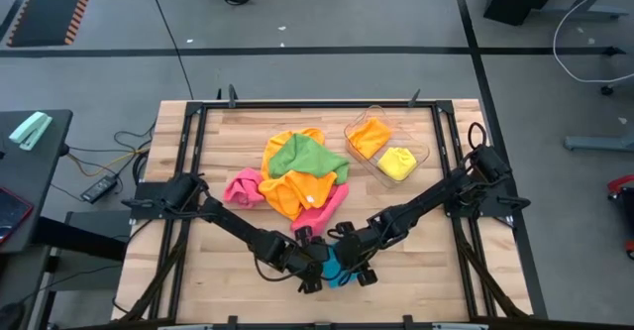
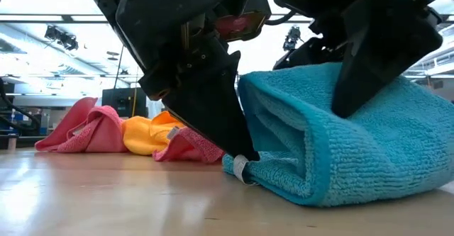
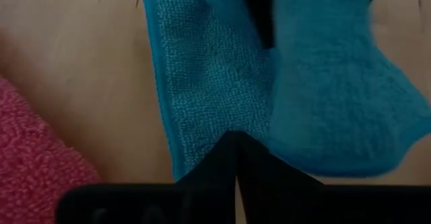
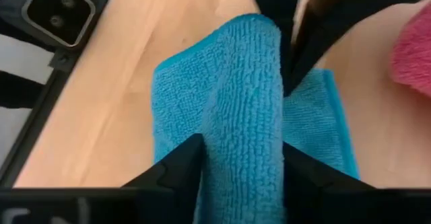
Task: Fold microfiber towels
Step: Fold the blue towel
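Near the worktop's (image 1: 213, 171) front edge, the left pincer (image 3: 236, 158) is pressed together on the folded blue towel (image 2: 340, 151); the right pincer (image 4: 242, 158) straddles its fold, spread.

A lab: framed wooden table (image 1: 248, 295), concrete floor (image 1: 327, 13), trailing cables (image 1: 104, 157).

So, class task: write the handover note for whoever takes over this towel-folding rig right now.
Left gripper: shut, pinching the edge of the blue towel at the table's front centre.
Right gripper: fingers apart, straddling a fold of the same towel.
Blue towel: doubled over, fold not yet flattened.
Tray: holds a folded orange towel and a yellow towel.
Pile mid-table: green, orange and pink towels, crumpled, untouched.
Done: two towels in the tray.
Left: finish the blue one, then fold the pile.
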### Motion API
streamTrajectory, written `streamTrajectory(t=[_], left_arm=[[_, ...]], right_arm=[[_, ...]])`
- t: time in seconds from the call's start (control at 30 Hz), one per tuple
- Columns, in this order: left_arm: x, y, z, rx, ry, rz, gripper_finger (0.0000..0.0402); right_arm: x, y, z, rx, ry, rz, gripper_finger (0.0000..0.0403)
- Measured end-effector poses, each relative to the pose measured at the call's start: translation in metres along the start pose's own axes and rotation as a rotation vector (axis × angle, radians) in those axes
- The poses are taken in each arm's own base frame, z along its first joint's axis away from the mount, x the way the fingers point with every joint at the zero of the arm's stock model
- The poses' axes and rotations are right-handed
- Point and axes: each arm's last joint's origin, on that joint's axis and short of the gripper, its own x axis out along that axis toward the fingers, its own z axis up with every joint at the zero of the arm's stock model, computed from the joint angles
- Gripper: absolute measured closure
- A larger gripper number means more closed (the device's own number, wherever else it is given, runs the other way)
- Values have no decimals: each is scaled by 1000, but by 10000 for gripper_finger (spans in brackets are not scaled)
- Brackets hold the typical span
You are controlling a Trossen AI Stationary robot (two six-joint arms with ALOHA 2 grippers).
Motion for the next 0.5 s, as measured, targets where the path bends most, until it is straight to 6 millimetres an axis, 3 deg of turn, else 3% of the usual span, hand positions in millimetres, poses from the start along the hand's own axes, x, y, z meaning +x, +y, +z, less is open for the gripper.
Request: streamTrajectory(t=[0.5], left_arm=[[0,0,0,0,0,0,380]], right_arm=[[0,-1,4,-53,-47,-21,142]])
